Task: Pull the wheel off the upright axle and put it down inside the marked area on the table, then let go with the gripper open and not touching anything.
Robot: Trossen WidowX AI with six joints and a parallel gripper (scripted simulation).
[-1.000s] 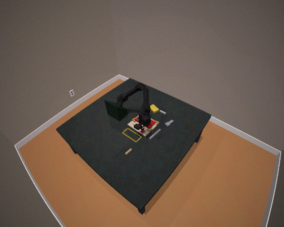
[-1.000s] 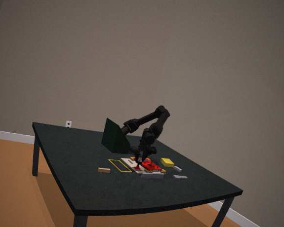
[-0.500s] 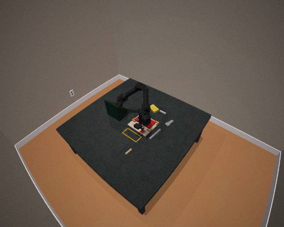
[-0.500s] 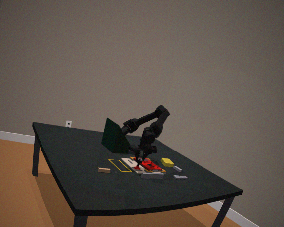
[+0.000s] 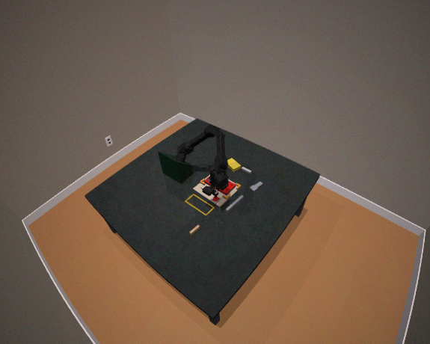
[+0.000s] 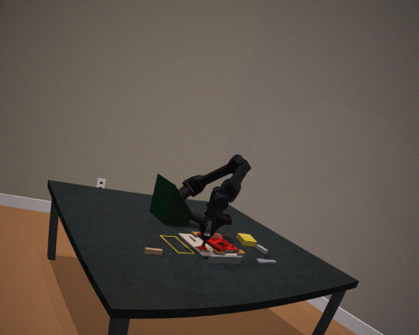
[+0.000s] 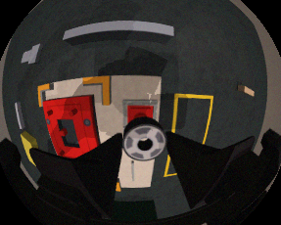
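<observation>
Claw: the claw (image 7: 144, 158) is pinching the wheel (image 7: 144, 141) between its two dark fingers, one on each side.
Wheel: it is round and gray with a dark hole in the middle and small holes around it. It is sitting in the claw over the pale board (image 7: 130, 93), with a small red square (image 7: 140, 113) showing just behind it.
Marked area: the yellow box outline (image 5: 199, 204) is lying on the counter (image 5: 154, 232) just beside the pale board. The wheel is not inside it.
Arm: the black arm (image 6: 219, 182) is bending over and pointing down at the board.
Red block: a red block with holes (image 7: 70, 125) is sitting on the board near the claw.
Other things: a yellow block (image 6: 246, 239), some gray bars (image 6: 224, 258) and a tan block (image 6: 153, 250) are lying on the counter, apart from the claw. A dark green wedge (image 6: 166, 202) is standing behind the board.
</observation>
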